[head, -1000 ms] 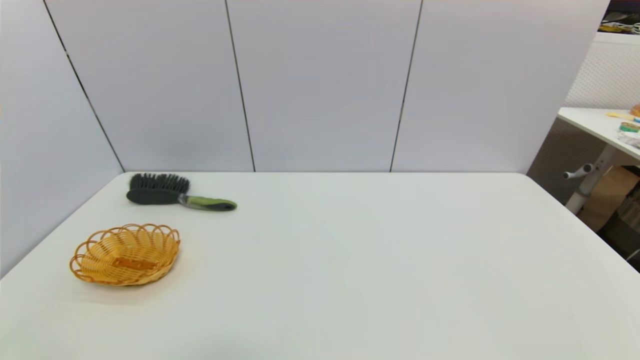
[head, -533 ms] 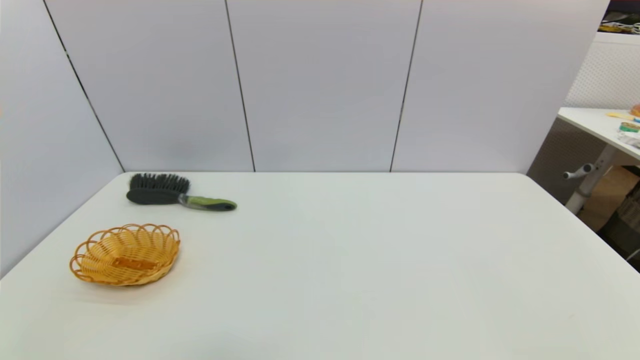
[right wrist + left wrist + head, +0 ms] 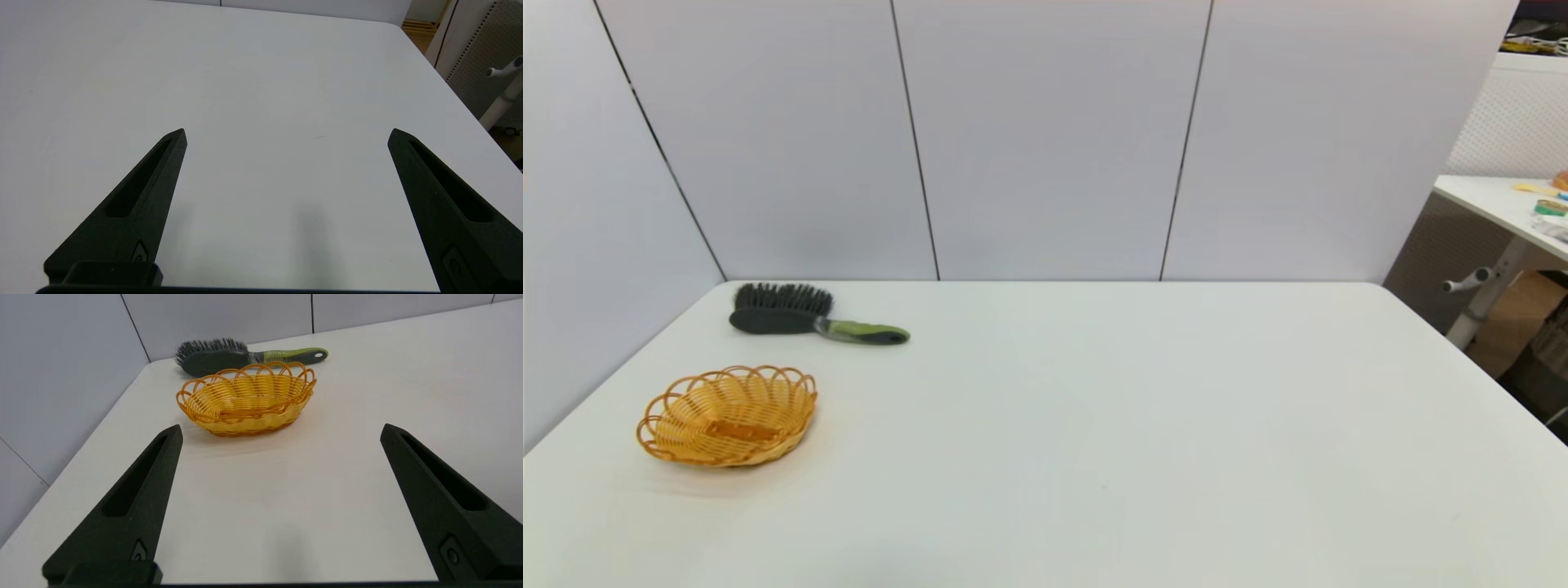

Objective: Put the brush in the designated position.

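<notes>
Left gripper (image 3: 281,430): fingers spread wide, low over bare table (image 3: 367,477), nothing between them.
Ahead of it: basket (image 3: 247,401) stands directly between the gripper and the brush (image 3: 245,358).
Behind the brush: wall panels (image 3: 1045,139) close, bristles near the table's back edge.
Brush handle side: open tabletop.
Right gripper (image 3: 286,132): fingers apart over bare table.

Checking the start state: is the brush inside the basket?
No, the brush lies on the table behind the basket, apart from it.
</notes>
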Motion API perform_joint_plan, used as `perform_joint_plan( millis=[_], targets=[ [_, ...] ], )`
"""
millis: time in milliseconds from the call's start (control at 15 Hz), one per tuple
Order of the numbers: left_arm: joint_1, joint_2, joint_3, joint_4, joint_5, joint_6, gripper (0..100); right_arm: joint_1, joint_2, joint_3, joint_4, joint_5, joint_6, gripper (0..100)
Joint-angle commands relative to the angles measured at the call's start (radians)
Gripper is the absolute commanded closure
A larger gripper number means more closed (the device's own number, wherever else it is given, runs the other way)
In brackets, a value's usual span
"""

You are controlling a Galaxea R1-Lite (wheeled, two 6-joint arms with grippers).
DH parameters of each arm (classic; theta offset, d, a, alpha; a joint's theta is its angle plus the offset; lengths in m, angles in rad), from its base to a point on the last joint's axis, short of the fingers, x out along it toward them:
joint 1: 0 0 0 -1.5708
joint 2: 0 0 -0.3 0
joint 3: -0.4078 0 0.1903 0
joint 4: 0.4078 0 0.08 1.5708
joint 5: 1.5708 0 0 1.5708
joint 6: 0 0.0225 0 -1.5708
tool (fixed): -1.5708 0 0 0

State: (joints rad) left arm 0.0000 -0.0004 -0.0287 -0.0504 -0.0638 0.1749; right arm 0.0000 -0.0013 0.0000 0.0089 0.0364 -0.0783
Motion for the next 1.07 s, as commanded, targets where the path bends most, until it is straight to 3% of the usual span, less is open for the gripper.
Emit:
perform_joint_plan(
  millis=[67, 1067],
  targets=[
    [0.000, 0.000, 0.029, 0.057, 0.004, -0.012, 0, 0.000, -0.002, 0.002, 0.000, 0.000, 0.000, 0],
    [0.000, 0.000, 0.029, 0.057, 0.027, -0.095, 0, 0.000, -0.002, 0.002, 0.000, 0.000, -0.001, 0]
  ],
)
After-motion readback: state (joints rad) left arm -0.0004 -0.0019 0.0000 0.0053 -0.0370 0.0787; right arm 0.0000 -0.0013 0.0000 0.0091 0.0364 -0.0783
